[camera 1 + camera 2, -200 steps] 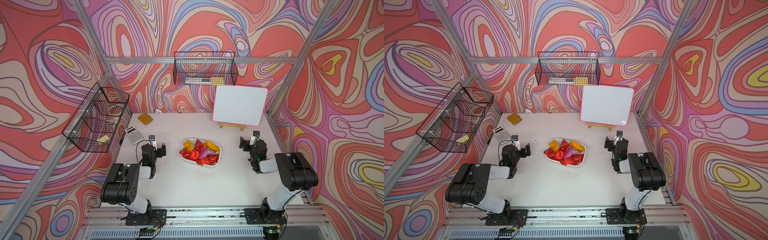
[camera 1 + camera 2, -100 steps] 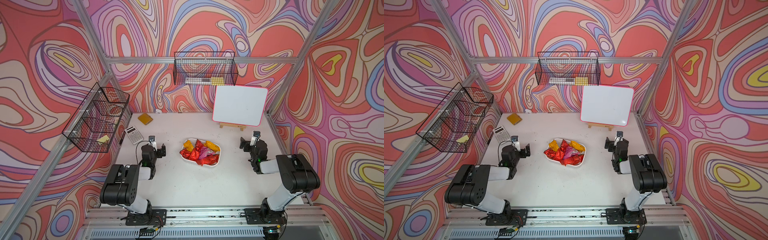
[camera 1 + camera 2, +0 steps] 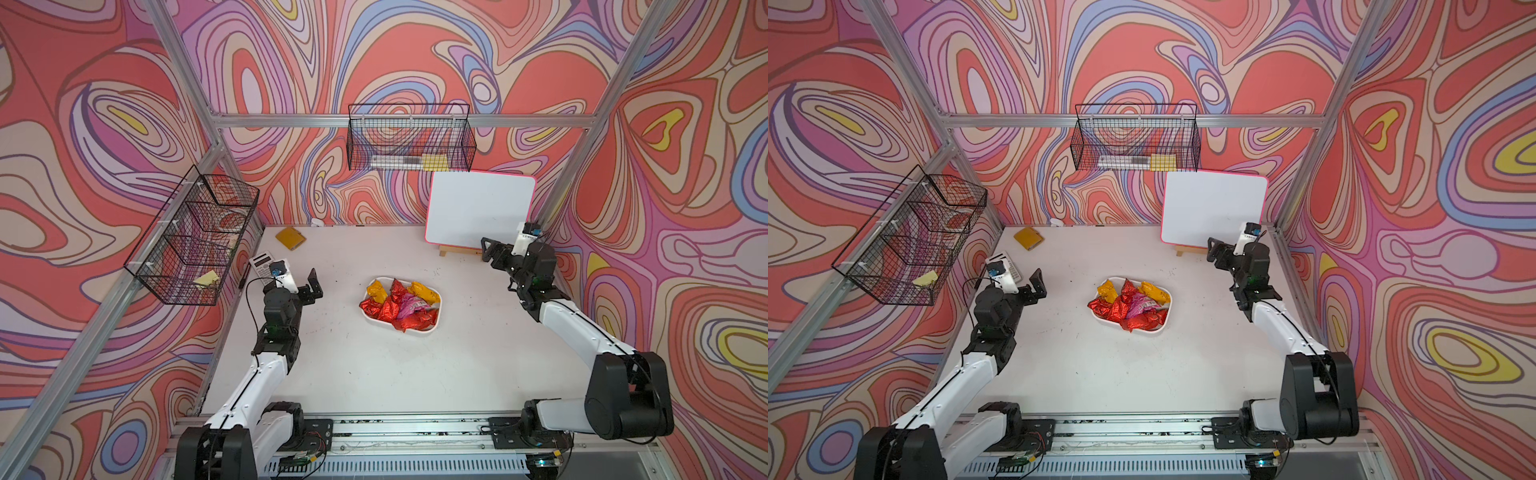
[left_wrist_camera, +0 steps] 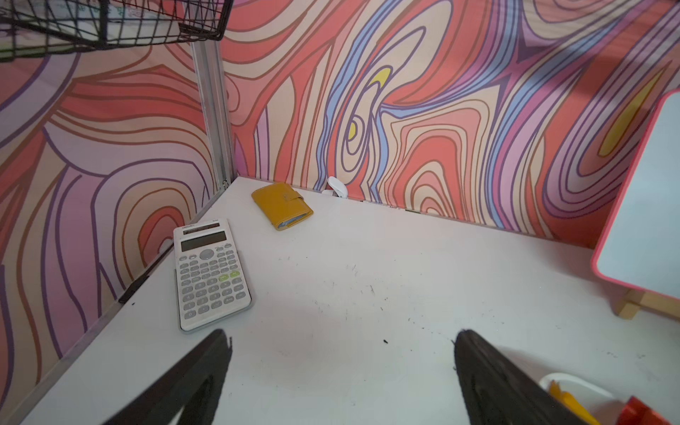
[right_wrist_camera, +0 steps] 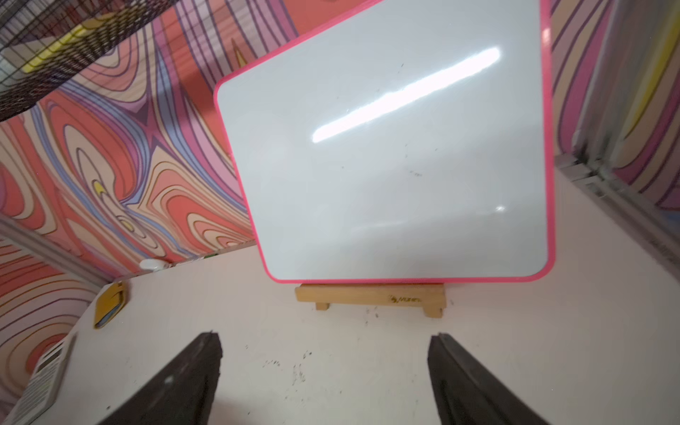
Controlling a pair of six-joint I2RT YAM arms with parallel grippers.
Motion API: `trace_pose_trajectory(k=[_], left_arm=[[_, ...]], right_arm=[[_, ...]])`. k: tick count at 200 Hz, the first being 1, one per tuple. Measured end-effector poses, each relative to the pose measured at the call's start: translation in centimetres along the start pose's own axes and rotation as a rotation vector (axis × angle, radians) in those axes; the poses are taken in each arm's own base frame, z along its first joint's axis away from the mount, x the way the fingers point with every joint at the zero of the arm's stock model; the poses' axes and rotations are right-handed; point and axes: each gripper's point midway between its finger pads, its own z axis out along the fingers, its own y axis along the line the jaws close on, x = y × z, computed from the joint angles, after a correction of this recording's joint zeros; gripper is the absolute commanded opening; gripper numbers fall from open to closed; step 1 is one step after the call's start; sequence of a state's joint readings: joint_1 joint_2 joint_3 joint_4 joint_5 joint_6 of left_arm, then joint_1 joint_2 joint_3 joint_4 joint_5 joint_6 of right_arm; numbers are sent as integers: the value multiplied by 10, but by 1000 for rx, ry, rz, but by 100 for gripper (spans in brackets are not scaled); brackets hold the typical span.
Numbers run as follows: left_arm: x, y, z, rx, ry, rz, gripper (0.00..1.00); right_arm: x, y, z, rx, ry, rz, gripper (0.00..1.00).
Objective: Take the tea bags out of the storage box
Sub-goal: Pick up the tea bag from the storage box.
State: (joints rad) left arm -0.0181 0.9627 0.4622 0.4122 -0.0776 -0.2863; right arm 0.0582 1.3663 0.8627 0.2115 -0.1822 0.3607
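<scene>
- Tea bags [image 3: 397,305] of red, yellow-orange and pink foil lie heaped in the white storage box [image 3: 417,331]. In both top views the box sits near the middle of the table [image 3: 374,374], and a few red sachets reach over its rim.
- In both top views the left fingers [image 3: 312,279] are spread and empty above the table, well to the left of the box. The right fingers [image 3: 485,248] are also spread and empty. They are well apart from the box on its right, near the foot of the pink-edged whiteboard [image 3: 478,212].
- In the left wrist view the two black fingers [image 4: 198,379] stand wide apart with bare table between them. A calculator [image 4: 209,274] and a mustard wallet [image 4: 281,205] lie beyond them. A corner of the box [image 4: 574,384] shows beside one finger, with a yellow and a red sachet in it.
- In the right wrist view the fingers [image 5: 184,382] are parted with nothing between them. They face the whiteboard [image 5: 386,158], which rests on its wooden stand [image 5: 371,296].
</scene>
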Motion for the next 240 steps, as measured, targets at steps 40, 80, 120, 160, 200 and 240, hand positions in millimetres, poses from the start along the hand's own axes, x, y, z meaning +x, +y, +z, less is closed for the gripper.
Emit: trace_pose_trajectory(k=[40, 80, 120, 160, 200, 240], left_arm=[[34, -8, -17, 45, 177, -241, 100], [74, -40, -36, 141, 388, -459, 99], [110, -99, -68, 269, 566, -535, 96], [158, -116, -92, 252, 688, -614, 88], [175, -135, -91, 254, 728, -687, 76], [192, -157, -81, 274, 760, -741, 60]], right_arm=[[64, 84, -6, -209, 271, -106, 86], [107, 165, -31, -415, 437, -331, 86], [167, 199, -63, -526, 594, -541, 86], [216, 204, -71, -547, 715, -711, 83], [241, 200, -61, -515, 768, -816, 74], [253, 195, -48, -481, 787, -883, 53]])
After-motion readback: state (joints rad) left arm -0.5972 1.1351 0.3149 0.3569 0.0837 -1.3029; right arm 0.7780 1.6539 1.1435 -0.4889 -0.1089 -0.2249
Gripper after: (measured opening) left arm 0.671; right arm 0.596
